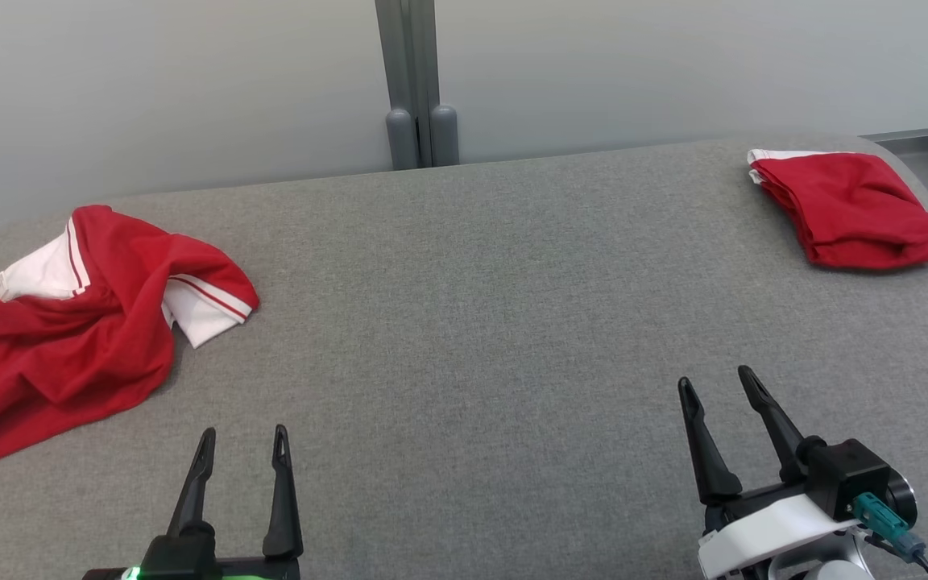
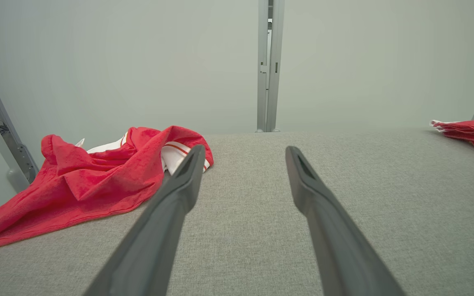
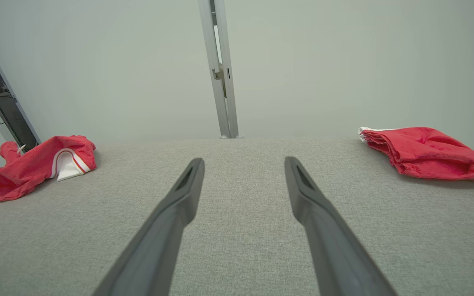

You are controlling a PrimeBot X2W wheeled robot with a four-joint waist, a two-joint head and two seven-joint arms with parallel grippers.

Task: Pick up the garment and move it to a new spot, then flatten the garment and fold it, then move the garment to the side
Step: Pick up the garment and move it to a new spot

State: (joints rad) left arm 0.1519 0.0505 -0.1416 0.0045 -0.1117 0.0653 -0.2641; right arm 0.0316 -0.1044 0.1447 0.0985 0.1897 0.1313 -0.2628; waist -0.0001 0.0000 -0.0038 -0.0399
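We note crumpled garment (image 1: 69, 338), red with white trim, on grey counter (image 1: 464, 322) at left side, part running out of head view. It lies left of and beyond left pincer (image 1: 244, 435): near, not touching. It lies well apart from right pincer (image 1: 715, 379). We record left pincer jaws spread, nothing between; right pincer likewise spread, empty. Both over bare counter. Our count: two red garments, one crumpled at left and one folded garment (image 1: 851, 209) at far right corner; two pincers; one counter.
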